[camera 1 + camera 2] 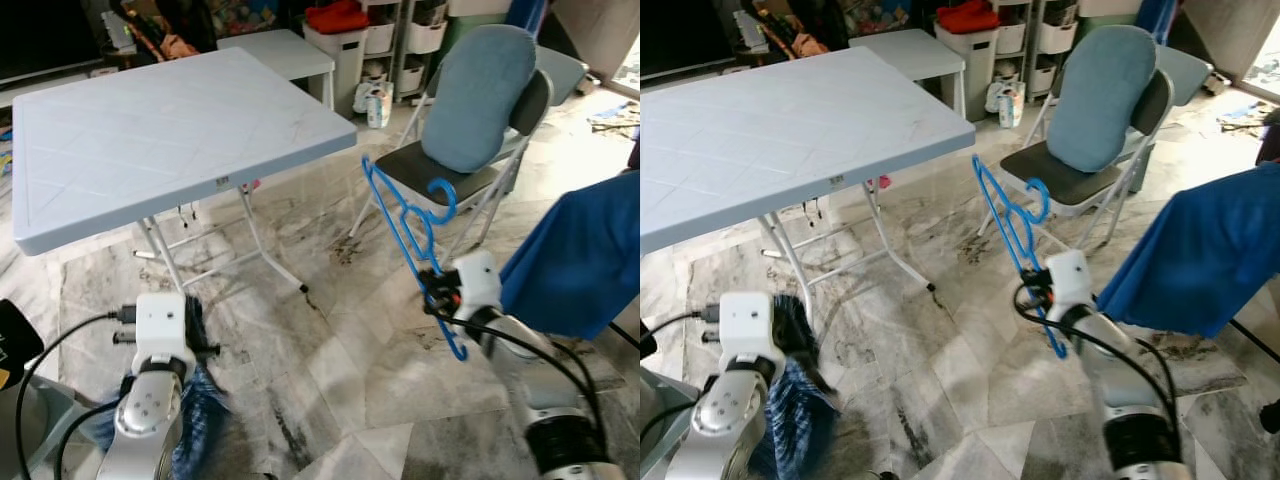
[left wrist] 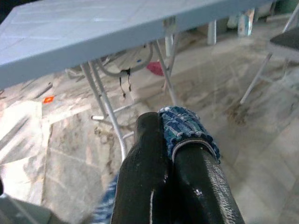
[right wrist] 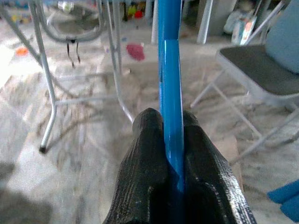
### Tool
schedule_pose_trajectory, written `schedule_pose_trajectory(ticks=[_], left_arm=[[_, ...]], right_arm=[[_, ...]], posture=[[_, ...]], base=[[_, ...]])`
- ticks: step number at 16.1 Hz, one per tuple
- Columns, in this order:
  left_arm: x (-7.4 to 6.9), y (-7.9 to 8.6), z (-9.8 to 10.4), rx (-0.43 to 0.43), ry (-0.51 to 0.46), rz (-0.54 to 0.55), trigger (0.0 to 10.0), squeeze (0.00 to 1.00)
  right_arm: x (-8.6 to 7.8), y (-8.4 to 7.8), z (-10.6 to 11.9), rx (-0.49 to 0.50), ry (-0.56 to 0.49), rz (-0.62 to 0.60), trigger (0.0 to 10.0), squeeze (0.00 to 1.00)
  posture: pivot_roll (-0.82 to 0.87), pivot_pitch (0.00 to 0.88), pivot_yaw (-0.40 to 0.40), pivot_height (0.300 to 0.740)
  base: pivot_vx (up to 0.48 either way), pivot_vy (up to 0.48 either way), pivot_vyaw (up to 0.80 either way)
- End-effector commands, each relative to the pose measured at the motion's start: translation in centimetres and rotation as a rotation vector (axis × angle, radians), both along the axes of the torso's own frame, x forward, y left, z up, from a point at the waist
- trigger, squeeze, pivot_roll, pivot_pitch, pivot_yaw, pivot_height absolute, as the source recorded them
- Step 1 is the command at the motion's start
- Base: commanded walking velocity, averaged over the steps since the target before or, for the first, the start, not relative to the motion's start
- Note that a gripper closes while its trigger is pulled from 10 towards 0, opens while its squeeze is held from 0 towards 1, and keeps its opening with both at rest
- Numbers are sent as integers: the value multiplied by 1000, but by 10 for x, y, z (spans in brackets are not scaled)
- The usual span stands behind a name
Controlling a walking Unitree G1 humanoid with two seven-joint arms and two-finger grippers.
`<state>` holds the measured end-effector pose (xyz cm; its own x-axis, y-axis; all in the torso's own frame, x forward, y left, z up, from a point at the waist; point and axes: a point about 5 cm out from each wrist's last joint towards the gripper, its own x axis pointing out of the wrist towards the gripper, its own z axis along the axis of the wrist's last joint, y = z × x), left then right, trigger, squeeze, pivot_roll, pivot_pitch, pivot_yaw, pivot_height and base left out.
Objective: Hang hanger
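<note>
A blue plastic hanger is held up in the air in front of the grey chair, on end, hook out to the right. My right gripper is shut on its lower bar, and in the right wrist view the blue bar runs between the two black fingers. My left gripper hangs low at the left, shut on a blue denim garment. In the left wrist view a fold of that denim is pinched between the fingers.
A light grey folding table stands ahead at the left on thin metal legs. A blue cloth hangs at the right. Storage bins and shelves line the back. The marble floor lies between the table and chair.
</note>
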<state>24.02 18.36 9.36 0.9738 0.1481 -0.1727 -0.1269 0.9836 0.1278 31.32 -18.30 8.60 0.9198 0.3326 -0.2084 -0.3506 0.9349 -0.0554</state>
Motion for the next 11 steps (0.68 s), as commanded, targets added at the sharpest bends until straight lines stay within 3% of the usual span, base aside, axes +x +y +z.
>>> schedule_pose_trajectory(ticks=[1,3,7,11], left_arm=[[2,3,8,2,-36,21,10000,0],[3,3,10,-4,-46,24,10000,0],[4,6,9,-31,-54,59,10000,0],[6,4,10,-43,-61,68,10000,0]], right_arm=[[4,7,11,9,-33,10,10000,0],[2,15,19,52,-62,23,10000,0],[7,6,38,219,-128,-136,10000,0],[7,9,38,179,-120,-155,10000,0]], posture=[[-34,0,37,740],[-34,0,35,740],[-41,0,31,740],[-44,0,31,740]], base=[[0,0,0],[0,0,0],[0,0,0],[62,0,0]])
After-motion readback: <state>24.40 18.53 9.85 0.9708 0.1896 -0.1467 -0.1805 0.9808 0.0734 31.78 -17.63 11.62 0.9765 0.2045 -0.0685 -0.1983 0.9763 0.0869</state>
